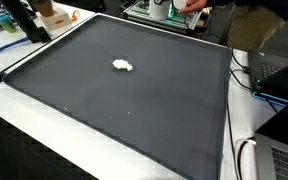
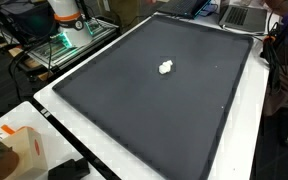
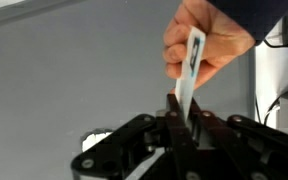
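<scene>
White strip (image 3: 193, 62): lower end pinched between the jaws of gripper (image 3: 181, 110), long axis rising away from it; person's hand (image 3: 212, 35) holds the top.

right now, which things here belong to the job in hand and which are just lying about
In hand: white strip, between the jaws; person's hand holding its top.
Lying about: white lump, alone on the black mat.

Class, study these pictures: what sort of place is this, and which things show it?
Probably a robotics lab or workshop: a big black mat for trials, a laptop and cables beside it, and a hand holding a white strip gripped in the claw.
</scene>
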You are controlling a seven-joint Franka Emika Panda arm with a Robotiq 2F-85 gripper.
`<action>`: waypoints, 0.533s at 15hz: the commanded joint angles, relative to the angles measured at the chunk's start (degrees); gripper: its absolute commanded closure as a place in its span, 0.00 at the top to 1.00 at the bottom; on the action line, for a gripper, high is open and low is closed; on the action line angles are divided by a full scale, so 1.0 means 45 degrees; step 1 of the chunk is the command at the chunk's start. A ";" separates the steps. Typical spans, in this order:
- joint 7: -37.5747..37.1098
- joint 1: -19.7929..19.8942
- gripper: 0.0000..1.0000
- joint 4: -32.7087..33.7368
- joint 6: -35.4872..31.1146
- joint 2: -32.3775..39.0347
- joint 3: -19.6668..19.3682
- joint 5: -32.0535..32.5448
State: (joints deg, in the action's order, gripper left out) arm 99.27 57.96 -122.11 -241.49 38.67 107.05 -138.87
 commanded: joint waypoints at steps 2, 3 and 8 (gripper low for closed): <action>-0.0622 -0.0282 0.00 -0.0015 -0.0267 0.0237 -0.0027 0.0279; -0.0670 -0.0268 0.01 -0.0029 -0.0283 0.0246 0.0015 0.0288; -0.0628 -0.0302 0.04 -0.0011 -0.0200 0.0330 0.0031 0.0400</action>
State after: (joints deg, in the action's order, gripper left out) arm 97.93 57.50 -122.04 -241.49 38.68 107.05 -138.64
